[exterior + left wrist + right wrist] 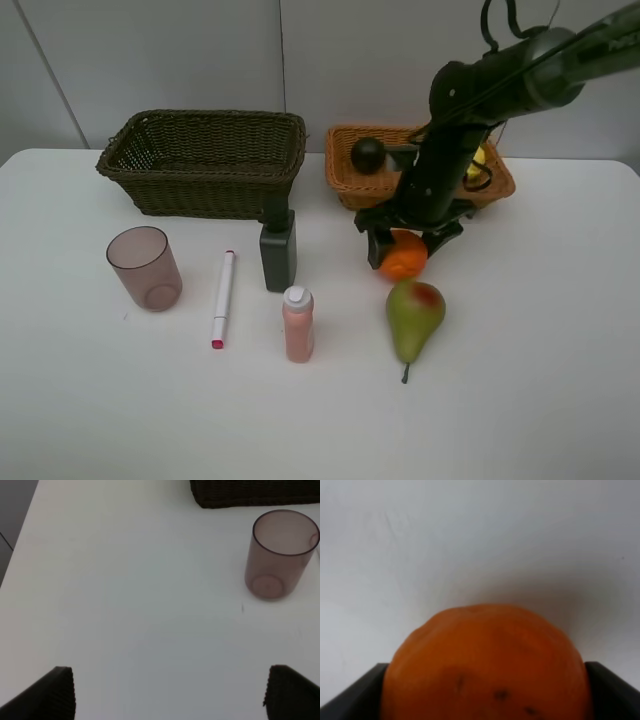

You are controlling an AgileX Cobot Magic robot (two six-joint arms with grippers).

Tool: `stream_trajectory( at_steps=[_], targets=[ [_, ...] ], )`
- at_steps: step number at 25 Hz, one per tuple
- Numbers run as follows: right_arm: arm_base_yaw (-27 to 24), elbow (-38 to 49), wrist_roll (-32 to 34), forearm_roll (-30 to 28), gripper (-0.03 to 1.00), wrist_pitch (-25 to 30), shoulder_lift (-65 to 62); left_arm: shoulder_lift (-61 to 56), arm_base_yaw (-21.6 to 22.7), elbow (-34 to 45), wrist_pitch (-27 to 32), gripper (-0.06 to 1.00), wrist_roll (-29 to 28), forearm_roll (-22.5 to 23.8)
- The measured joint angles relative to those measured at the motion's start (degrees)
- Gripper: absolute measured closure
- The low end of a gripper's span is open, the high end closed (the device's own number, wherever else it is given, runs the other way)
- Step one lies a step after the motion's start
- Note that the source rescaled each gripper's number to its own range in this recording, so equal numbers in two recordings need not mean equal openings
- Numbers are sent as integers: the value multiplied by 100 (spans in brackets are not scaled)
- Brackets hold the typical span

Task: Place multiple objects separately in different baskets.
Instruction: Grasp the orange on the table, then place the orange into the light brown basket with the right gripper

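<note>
A white table (540, 380) fills the exterior high view. From the upper right, the black right arm (500, 80) is stretched down across the back of the table.

2 woven baskets are set side by side along the far edge. The dark olive-brown basket (200, 195), the deeper one, is at the left. The orange-tan basket (345, 182), shallower, is at the right and partly hidden behind the arm.

The right gripper (405, 245) (485, 690) is seen just in front of the orange-tan basket, its jaws partly closed and clamped on the orange (402, 262) (485, 665). Whether the orange is touching the table cannot be told.

The left gripper (170, 695) is shown only in its own wrist view, spread wide above bare table with nothing between its fingers.

A green-red pear (414, 315) is laid just in front of the orange, stem toward the camera. A translucent pinkish cup (146, 268) (280, 555) is stood upright at the left, in front of the dark basket. A dark green bottle (279, 250) is stood upright near that basket's right end. A pink bottle (298, 323) with a white cap is set just in front of it. A white-pink marker (223, 298) is laid flat between the cup and the bottles.

Inside the orange-tan basket, a dark green round fruit (368, 154) is seen at the left end. A yellow lemon (480, 160) is glimpsed at the right end, mostly covered by the arm.
</note>
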Motion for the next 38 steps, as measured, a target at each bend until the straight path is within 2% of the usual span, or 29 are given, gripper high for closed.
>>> stream_trajectory(
  at_steps=[11,17,20,24,33,38],
  targets=[
    [0,-1283,-4,-217,56,1329,0,0,0,0,0,-6,0,0],
    [0,-2060,-4,-634,56,1480,0,0,0,0,0,-6,0,0],
    [0,-2278,-4,-1080,56,1256,0,0,0,0,0,-6,0,0],
    [-54,-2307,-11,-1518,56,583,4,0,0,0,0,-6,0,0],
    [-449,-2307,-23,-1644,56,-926,55,0,0,0,0,-6,0,0],
    [-784,-2307,-23,-1651,56,-1480,326,0,0,0,0,-6,0,0]
  ],
)
